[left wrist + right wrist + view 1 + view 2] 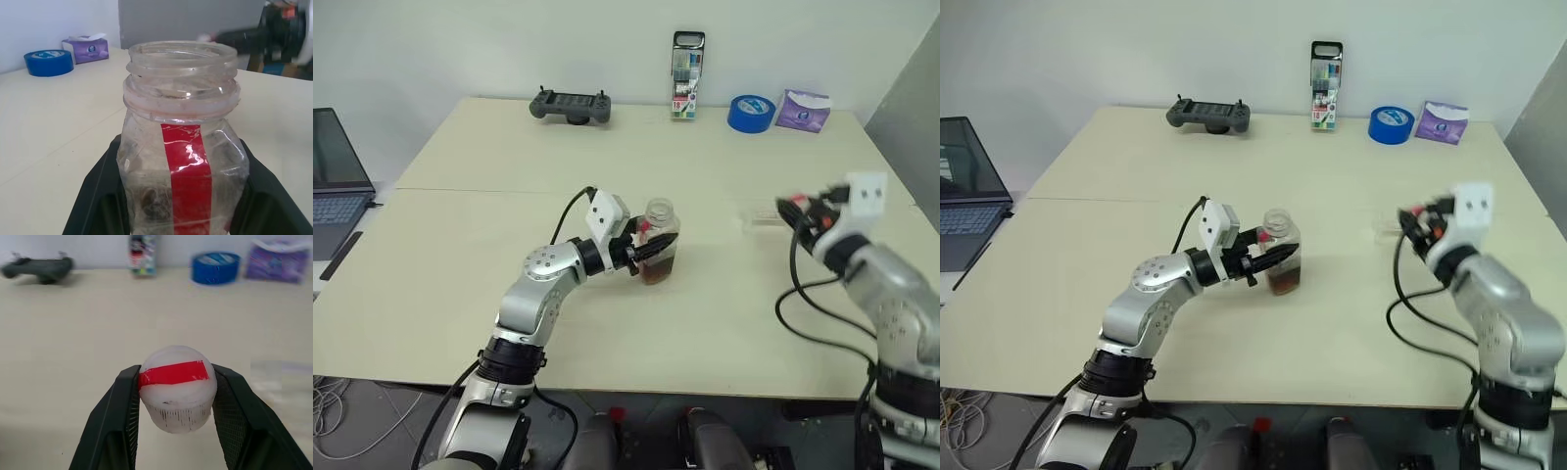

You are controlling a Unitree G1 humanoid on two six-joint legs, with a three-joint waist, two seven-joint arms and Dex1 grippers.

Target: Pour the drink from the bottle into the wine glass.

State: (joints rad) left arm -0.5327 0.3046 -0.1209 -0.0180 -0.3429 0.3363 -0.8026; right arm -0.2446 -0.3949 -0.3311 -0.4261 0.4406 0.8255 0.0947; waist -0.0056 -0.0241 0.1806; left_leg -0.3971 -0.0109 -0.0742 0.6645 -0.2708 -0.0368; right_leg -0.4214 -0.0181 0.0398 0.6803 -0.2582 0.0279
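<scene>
At the far left edge of the table (431, 294) a laptop (335, 176) stands open. At the back of the table lies a dark game controller (571, 106).

My left pincer (656, 248) is near the middle of the table. Its two black fingers (100, 196) are clamped on the bottle (659, 245), one on each side of the squarish body. The bottle stands upright on the table and its mouth is open, with no cap on it. A red strip (188, 181) runs down its front wall. The drink (658, 271) is a dark brown layer low in the bottle; it fills only the bottom part.

Behind the bottle, at the back edge of the table, a tall marker pack (686, 76) stands upright. To the right of it lies a blue tape roll (751, 113), and just beside the roll a purple tissue packet (802, 110).

To the right of the bottle and well apart from it, something clear and pale (762, 215) is on the table near my right pincer; I cannot tell if it is the wine glass.

My right pincer (177, 396) is over the right side of the table. It is clamped on a white cap (177, 387) with a red band across it, one finger on each side of it. The cap is above the table surface and does not touch it.
</scene>
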